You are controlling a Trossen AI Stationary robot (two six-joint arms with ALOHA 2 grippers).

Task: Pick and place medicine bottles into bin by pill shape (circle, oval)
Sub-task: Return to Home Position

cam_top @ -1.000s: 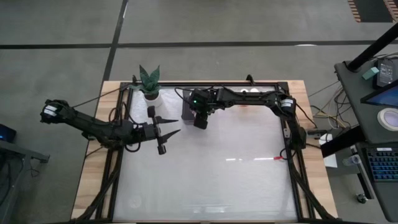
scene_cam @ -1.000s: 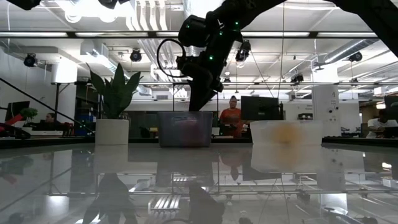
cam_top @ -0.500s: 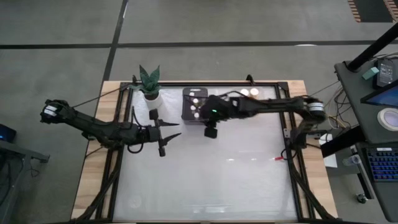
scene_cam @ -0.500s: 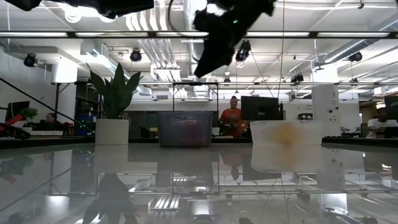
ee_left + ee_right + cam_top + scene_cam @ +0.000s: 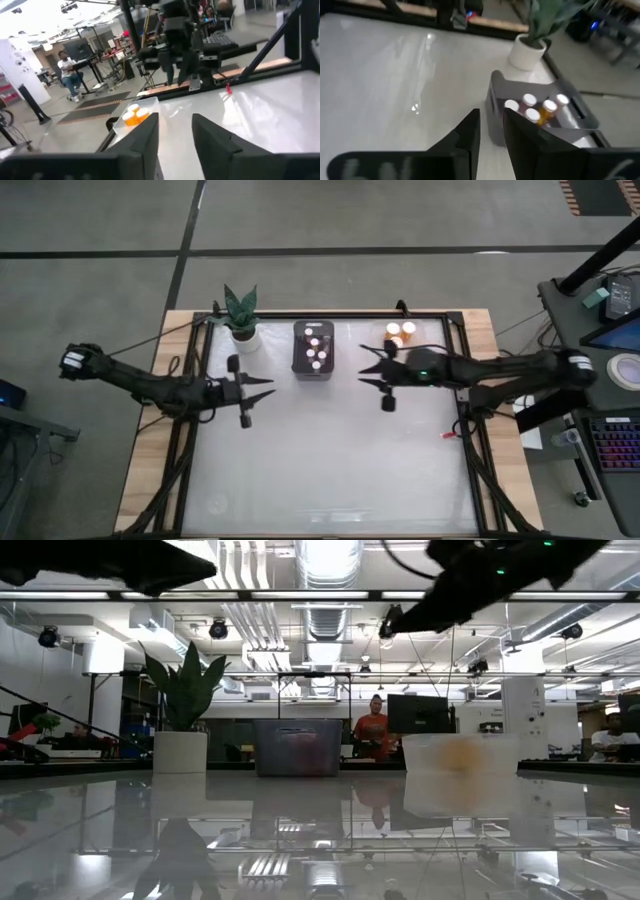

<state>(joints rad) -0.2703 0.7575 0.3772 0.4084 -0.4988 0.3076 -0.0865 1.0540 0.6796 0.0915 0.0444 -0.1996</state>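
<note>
Both arms reached high over the counter (image 5: 330, 465), left claw (image 5: 268, 387) and right claw (image 5: 364, 368) each slightly parted and empty, while white-capped bottles (image 5: 314, 352) stood in the black bin (image 5: 297, 350) beside a potted plant (image 5: 241, 318)

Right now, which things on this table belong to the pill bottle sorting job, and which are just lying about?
Job: medicine bottles in the black bin; orange bottles in the clear bin; left pincer and right pincer, both open and empty above the table.

Lying about: white plant pot; small red item near the table's right edge.
</note>
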